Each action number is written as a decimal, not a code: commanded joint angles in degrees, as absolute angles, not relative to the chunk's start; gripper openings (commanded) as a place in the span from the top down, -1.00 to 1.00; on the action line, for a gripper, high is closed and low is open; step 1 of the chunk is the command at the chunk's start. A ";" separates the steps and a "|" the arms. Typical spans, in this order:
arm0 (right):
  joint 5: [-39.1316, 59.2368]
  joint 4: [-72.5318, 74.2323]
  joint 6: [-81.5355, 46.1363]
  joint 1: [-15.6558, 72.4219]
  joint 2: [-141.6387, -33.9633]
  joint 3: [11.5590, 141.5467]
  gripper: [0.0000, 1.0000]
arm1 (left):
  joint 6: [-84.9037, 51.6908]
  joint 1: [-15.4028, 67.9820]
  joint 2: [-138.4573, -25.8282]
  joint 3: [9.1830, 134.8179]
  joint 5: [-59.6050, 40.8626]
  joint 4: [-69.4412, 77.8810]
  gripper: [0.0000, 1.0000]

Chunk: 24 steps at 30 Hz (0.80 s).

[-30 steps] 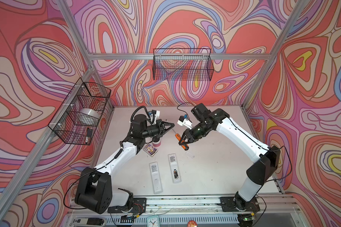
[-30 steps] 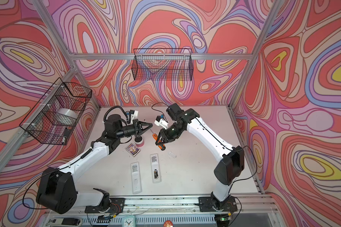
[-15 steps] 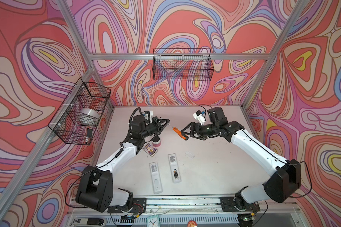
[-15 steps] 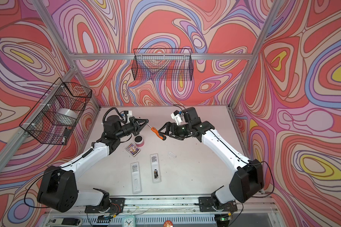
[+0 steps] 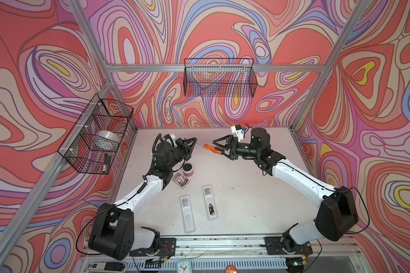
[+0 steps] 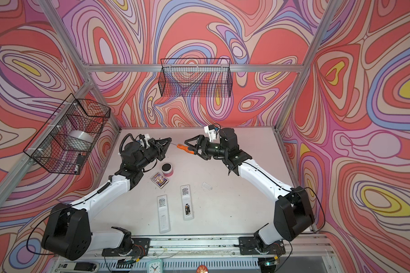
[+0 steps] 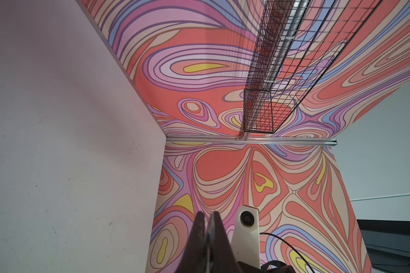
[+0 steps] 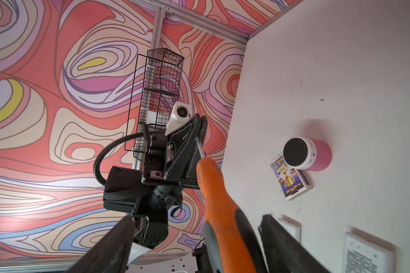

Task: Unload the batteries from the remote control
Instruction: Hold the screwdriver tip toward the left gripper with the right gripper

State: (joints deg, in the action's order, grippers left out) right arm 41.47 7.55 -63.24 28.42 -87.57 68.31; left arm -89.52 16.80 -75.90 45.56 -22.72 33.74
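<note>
I am pinching the screwdriver's (image 5: 212, 149) metal shaft in my left end effector (image 5: 194, 142), while my right end effector (image 5: 219, 149) is hanging apart around its handle. The batteries (image 5: 211, 209) are lying in the opened remote (image 5: 207, 192) on the bench (image 5: 246, 212), with unloading not yet begun.

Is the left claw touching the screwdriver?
Touching. The right wrist view shows the left claw shut on the metal shaft of the screwdriver; in both top views the shaft ends at that claw.

A robotics lab test cell: aluminium-profile frame (image 5: 152, 68), swirl-printed walls (image 5: 33, 71), wire baskets (image 5: 219, 78), two robot arms (image 5: 140, 196) over a white tabletop (image 5: 246, 212).
</note>
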 commanded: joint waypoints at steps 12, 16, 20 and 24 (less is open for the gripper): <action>43.95 15.59 -67.66 30.41 -91.76 69.88 -0.05 | -93.08 17.05 -74.36 42.89 -20.56 39.46 1.00; 43.74 15.56 -67.68 30.41 -91.51 69.31 0.13 | -93.27 17.38 -74.44 42.89 -20.62 39.64 1.00; 43.41 15.73 -67.55 30.41 -91.31 68.84 0.21 | -93.86 17.69 -75.18 43.24 -21.05 40.49 1.00; 42.77 15.69 -67.30 30.41 -91.01 68.65 0.49 | -94.13 17.89 -75.59 43.37 -21.46 40.61 1.00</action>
